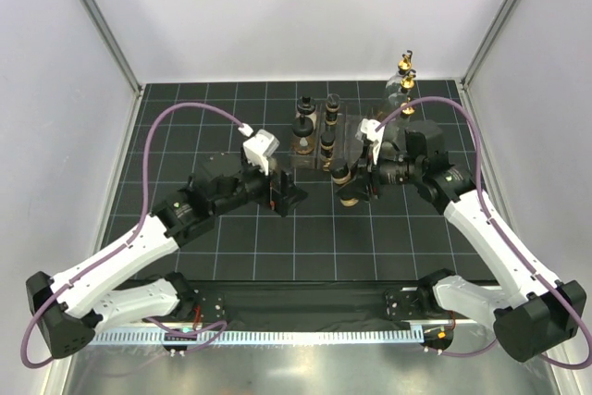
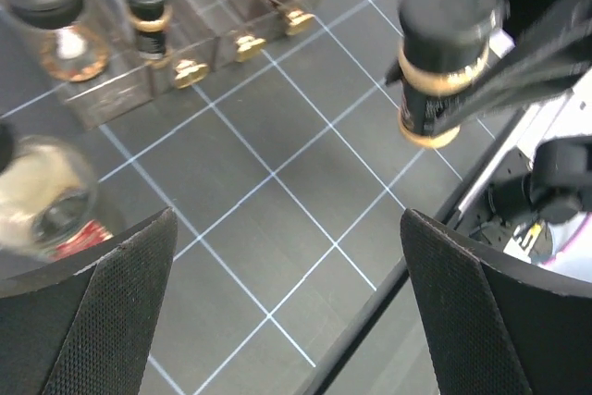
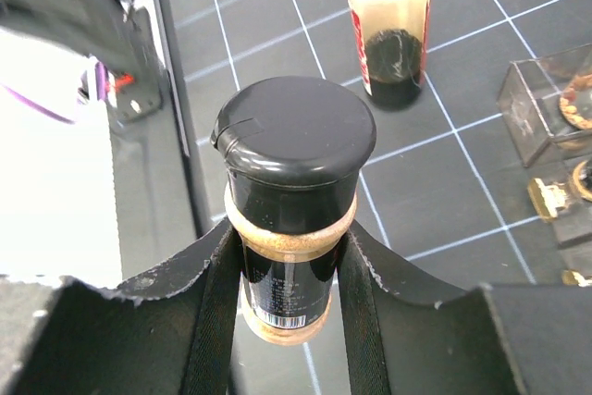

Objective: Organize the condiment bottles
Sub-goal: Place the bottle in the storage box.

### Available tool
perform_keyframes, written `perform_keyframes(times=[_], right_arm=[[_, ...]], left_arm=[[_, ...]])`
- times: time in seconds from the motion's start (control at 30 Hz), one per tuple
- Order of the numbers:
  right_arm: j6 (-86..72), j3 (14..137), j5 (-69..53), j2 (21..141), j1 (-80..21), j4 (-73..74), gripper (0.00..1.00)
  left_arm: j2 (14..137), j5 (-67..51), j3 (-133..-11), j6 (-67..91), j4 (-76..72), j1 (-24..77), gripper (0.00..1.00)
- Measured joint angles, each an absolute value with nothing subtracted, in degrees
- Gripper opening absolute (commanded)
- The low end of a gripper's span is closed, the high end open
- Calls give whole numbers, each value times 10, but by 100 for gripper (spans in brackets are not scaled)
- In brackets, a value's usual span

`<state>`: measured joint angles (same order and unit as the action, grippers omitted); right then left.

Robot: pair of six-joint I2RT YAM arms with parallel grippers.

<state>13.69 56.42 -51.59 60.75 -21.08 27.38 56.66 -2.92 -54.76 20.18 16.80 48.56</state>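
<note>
Right wrist view first: your right claw is clamped on a black-capped dark bottle just under its collar, near the table's middle. Your left claw gapes wide with nothing between its fingers, and the red-labelled bottle sits just beside it. Beyond, the clear rack holds black-capped bottles. Only the overhead view shows the gold-spouted bottles at the far right corner.

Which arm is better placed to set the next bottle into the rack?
Probably the right. The right gripper is shut on a black-capped bottle close to the rack. The left gripper is open and holds nothing.
</note>
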Motion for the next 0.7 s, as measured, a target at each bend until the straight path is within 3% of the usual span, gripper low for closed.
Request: perform_keyframes(times=[0.37, 0.7], right_arm=[[-72, 587, -463, 648, -210, 199, 4], [-206, 609, -391, 656, -209, 176, 4]], left_arm=[[625, -84, -530, 192, 22, 509, 100], [704, -69, -549, 236, -24, 519, 98]])
